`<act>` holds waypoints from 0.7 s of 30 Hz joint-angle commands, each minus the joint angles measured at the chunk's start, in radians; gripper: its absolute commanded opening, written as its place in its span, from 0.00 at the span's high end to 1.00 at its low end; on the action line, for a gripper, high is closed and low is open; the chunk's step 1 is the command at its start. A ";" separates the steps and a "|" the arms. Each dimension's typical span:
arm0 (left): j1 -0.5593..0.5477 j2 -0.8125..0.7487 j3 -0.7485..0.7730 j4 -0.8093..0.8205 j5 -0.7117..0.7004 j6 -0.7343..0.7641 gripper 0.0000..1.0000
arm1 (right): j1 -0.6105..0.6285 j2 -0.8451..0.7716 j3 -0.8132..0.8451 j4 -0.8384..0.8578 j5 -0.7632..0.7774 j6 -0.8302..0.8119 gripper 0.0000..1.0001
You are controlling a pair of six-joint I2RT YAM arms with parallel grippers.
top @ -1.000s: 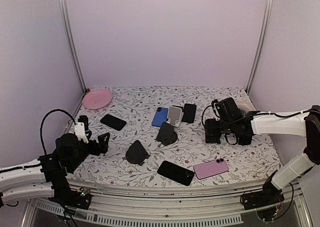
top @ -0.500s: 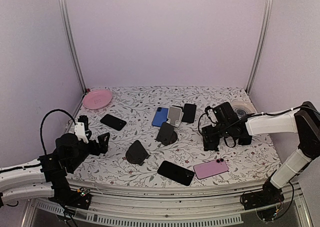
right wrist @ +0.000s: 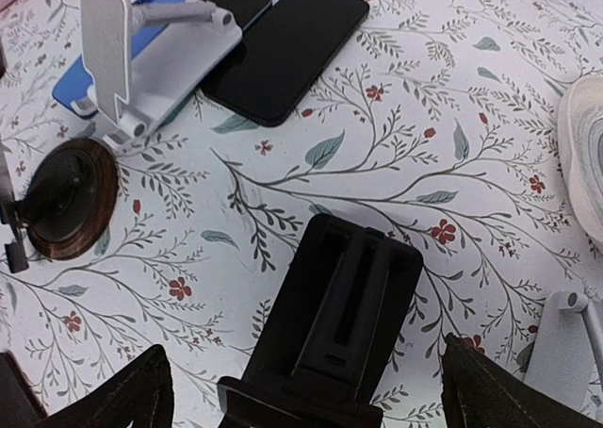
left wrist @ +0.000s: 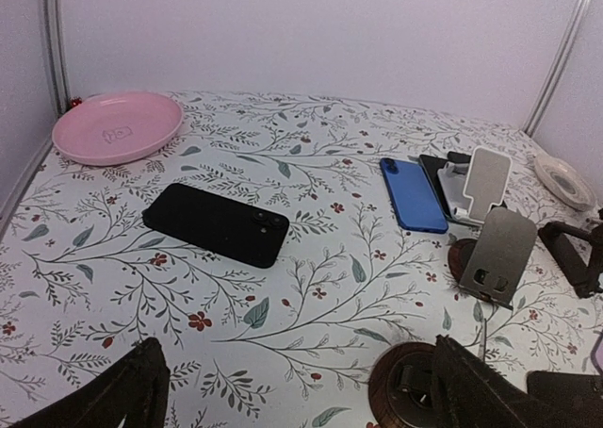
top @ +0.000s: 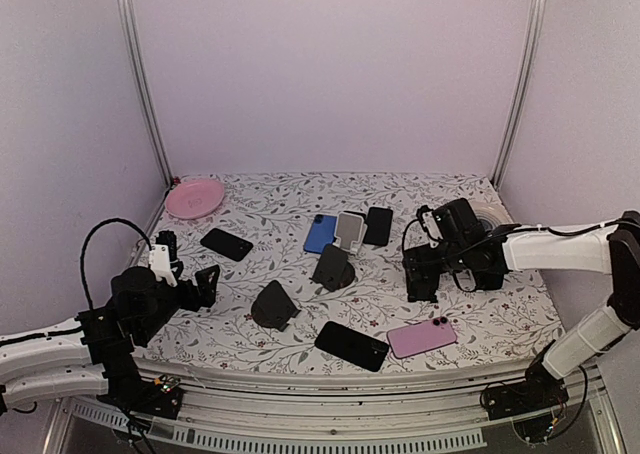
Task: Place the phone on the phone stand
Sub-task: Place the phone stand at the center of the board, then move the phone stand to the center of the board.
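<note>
My right pincer (right wrist: 303, 390): spread wide astride black stand (right wrist: 334, 324), gripping nothing | stand sits on worktop (top: 505, 309), seemingly ready for loading | pink phone (top: 422, 336): flat nearby, unplaced | left pincer (left wrist: 301, 395): open, idle

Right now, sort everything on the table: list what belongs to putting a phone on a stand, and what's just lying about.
Job: pink phone, blue phone, left black phone, near black phone, back black phone, white stand, grey stand, middle black stand, black stand under the open right gripper.
Lying about: pink plate, white tape roll.
</note>
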 commanded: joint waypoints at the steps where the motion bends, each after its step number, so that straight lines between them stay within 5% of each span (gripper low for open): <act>1: 0.016 0.005 0.014 0.021 0.005 0.005 0.03 | -0.004 -0.120 -0.001 -0.030 0.009 0.054 0.01; 12: 0.015 0.015 0.016 0.023 0.004 0.005 0.03 | -0.004 -0.399 -0.015 -0.072 0.064 0.176 0.01; 21: 0.017 0.013 0.017 0.023 0.005 0.005 0.03 | -0.002 -0.386 -0.126 0.027 -0.290 0.270 0.01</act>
